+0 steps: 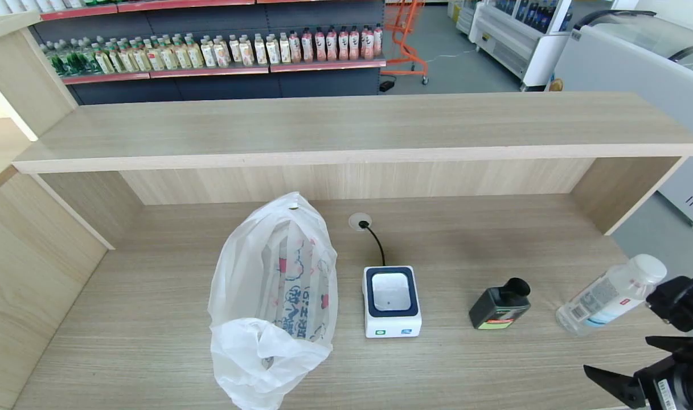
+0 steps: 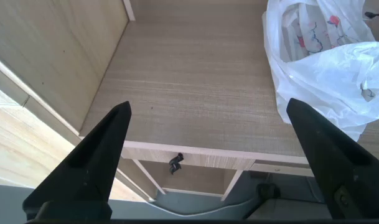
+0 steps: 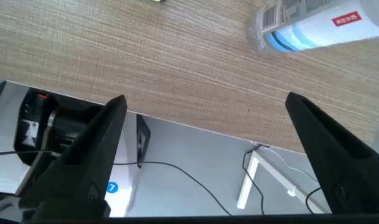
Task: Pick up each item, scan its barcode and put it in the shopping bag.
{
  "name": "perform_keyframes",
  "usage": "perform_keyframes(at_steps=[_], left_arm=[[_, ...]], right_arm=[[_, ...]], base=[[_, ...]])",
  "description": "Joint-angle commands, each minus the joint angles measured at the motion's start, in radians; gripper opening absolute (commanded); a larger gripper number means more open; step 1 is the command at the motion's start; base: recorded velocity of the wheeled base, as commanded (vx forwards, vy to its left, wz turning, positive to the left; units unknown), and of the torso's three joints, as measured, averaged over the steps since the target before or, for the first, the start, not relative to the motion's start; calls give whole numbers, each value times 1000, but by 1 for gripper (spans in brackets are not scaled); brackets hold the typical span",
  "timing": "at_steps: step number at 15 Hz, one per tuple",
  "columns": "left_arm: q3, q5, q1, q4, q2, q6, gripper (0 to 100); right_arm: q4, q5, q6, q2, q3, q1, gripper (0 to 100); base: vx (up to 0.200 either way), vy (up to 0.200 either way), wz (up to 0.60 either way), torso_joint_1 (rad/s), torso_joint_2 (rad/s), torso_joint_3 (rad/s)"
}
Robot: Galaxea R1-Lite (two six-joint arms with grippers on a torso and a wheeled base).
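Heads up, right gripper [image 3: 205, 106] is spread wide and empty, a sloppy nudge could knock the standing clear bottle [image 1: 611, 295] off the tabletop [image 1: 152, 341].

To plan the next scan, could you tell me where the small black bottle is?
In the head view, the small black bottle stands upright on the counter, between the scanner on its left and the standing clear bottle on its right.
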Motion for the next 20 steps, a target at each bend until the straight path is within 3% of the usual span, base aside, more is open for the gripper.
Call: perform_keyframes(at_steps=[1, 5, 9, 12, 20], left_arm=[[0, 1, 0, 0, 1, 0, 100], [0, 1, 0, 0, 0, 0, 100], [0, 1, 0, 0, 1, 0, 100], [0, 1, 0, 0, 1, 0, 100], [0, 1, 0, 0, 1, 0, 100]], right_arm=[[-96, -1, -103, 221, 10, 27, 100], [-294, 2, -251, 357, -9, 50, 100], [-345, 34, -250, 443, -79, 138, 100], [-383, 54, -251, 520, -159, 158, 100], [-493, 132, -253, 643, -196, 198, 100]], base=[[0, 0, 0, 0, 0, 0], [0, 0, 0, 0, 0, 0], [0, 0, 0, 0, 0, 0], [0, 0, 0, 0, 0, 0], [0, 0, 0, 0, 0, 0]])
